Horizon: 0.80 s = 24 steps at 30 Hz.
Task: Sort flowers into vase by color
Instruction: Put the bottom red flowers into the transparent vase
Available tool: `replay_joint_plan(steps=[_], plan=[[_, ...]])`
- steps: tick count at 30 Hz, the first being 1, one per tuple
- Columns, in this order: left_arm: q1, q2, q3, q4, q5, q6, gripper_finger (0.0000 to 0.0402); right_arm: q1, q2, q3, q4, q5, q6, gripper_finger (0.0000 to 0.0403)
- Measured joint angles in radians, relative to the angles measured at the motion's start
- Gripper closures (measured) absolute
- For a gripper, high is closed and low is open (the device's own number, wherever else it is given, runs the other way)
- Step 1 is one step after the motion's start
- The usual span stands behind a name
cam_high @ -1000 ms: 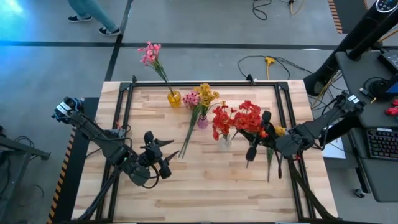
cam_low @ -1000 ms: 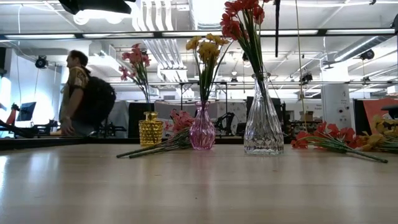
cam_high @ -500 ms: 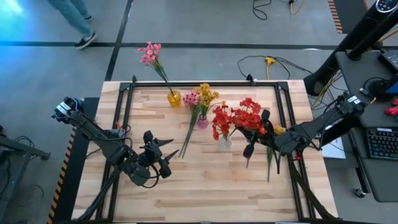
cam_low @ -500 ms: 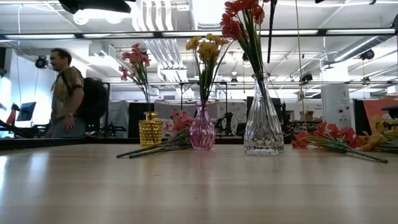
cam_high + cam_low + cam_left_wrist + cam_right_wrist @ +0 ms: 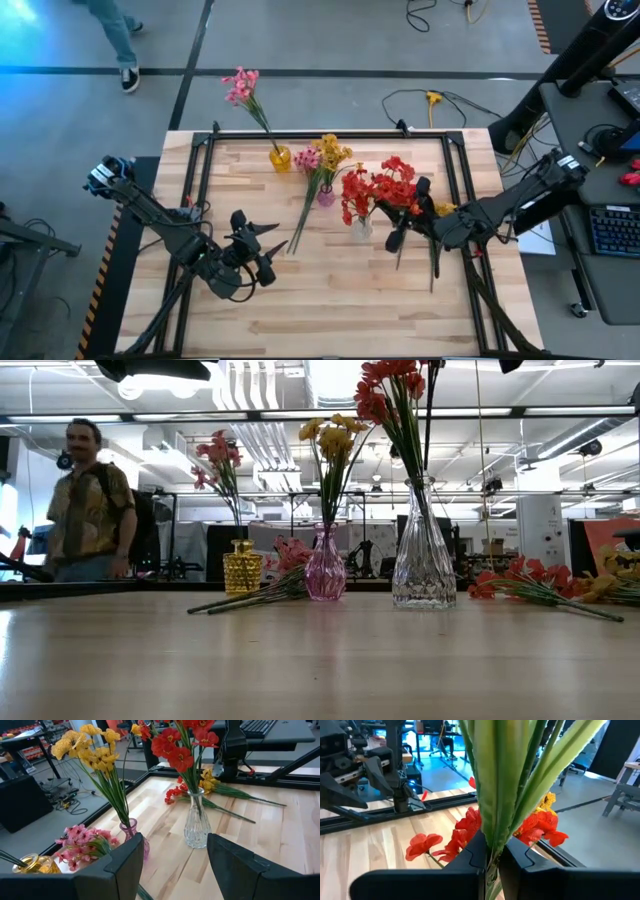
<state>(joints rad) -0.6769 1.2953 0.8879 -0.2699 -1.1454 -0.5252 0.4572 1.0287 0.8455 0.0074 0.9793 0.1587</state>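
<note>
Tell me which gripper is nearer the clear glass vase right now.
Right. The right gripper, shut on a red flower's stem, is just beside the clear glass vase. The left gripper waits open, farther off, past the pink vase.

In the low view, the red flowers (image 5: 388, 390) in the clear vase (image 5: 422, 560) are cut off by the top edge. The person (image 5: 88, 510) there is blurred. In the right wrist view, green stems (image 5: 500, 780) hide part of the surface (image 5: 380, 845).

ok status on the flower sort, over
Right gripper shut on red spray, carried above clear vase. Left gripper open, idle. Loose sprays lying beneath right arm.
</note>
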Motion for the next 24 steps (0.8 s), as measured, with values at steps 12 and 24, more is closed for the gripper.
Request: replay_joint_plan(steps=[12, 24], plan=[[0.0, 0.0, 0.0, 0.0, 0.0, 0.009, 0.0202, -0.001, 0.048, -0.001, 0.007, 0.045, 0.04, 0.0385], [0.0, 0.0, 0.0, 0.0, 0.0, 0.01, 0.0202, -0.002, 0.066, -0.001, 0.001, 0.044, 0.052, 0.0369]])
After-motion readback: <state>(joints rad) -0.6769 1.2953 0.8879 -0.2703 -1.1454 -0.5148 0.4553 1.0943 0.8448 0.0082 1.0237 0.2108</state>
